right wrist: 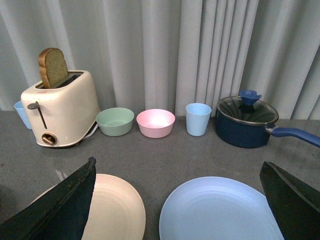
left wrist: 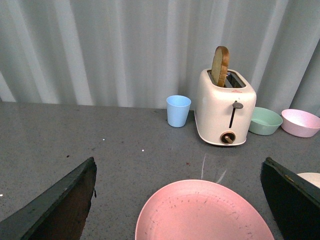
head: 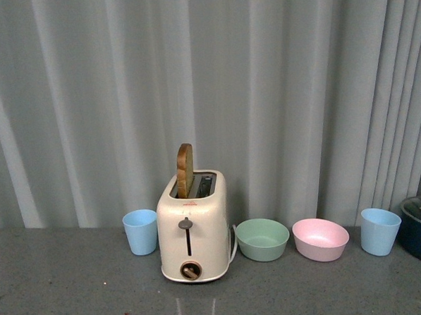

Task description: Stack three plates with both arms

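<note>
Pink plate [left wrist: 205, 212], rim apart from wide-spread left fingers [left wrist: 55, 210], grey counter [left wrist: 75, 140] around.

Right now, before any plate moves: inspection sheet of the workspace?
Surface: grey speckled counter, a few small specks.
Job's things: pink plate below the left pincer; cream plate and light blue plate side by side below the right pincer; none stacked.
Clutter: toaster holding a bread slice, left cup, right cup, green bowl, pink bowl, lidded blue pot.
Pincers: both open, empty.
Cables: apparently a white cord beside the toaster.
Surroundings: pleated grey curtain behind.
</note>
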### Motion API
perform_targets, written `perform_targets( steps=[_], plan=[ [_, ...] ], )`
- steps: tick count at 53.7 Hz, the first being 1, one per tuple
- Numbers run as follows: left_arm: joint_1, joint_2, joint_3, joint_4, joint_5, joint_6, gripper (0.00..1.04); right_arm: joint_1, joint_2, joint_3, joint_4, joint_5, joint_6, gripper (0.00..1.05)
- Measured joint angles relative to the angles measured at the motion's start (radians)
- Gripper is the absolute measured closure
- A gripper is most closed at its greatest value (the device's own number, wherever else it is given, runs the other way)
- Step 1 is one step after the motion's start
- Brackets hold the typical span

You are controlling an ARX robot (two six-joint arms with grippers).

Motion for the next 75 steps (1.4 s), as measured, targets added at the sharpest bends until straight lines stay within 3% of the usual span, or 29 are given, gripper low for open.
perform_targets(
  steps=[12,16,20,29,45,56,75],
  plan=[
    [0.005,0.013,0.005,-0.016,0.010,-0.003,0.07,0.000,0.000,0.000,0.000,0.000,0.000,0.07],
    [0.047,0.183,0.130,-0.317,0.172,-0.023,0.07,0.000,0.000,0.000,0.000,0.000,0.000,0.07],
    [0.050,0.388,0.241,-0.477,0.214,-0.027,0.07,0.001,0.000,0.000,0.000,0.000,0.000,0.07],
    [0.061,0.944,0.497,-0.222,0.236,0.109,0.07,0.001,0.000,0.000,0.000,0.000,0.000,0.07],
    [0.179,1.601,0.858,-0.346,0.190,0.360,0.07,0.001,0.000,0.000,0.000,0.000,0.000,0.07],
    [0.230,1.712,0.934,-0.387,0.148,0.426,0.07,0.001,0.000,0.000,0.000,0.000,0.000,0.07],
    [0.246,1.811,0.899,-0.365,0.180,0.416,0.07,0.001,0.000,0.000,0.000,0.000,0.000,0.07]
  ],
)
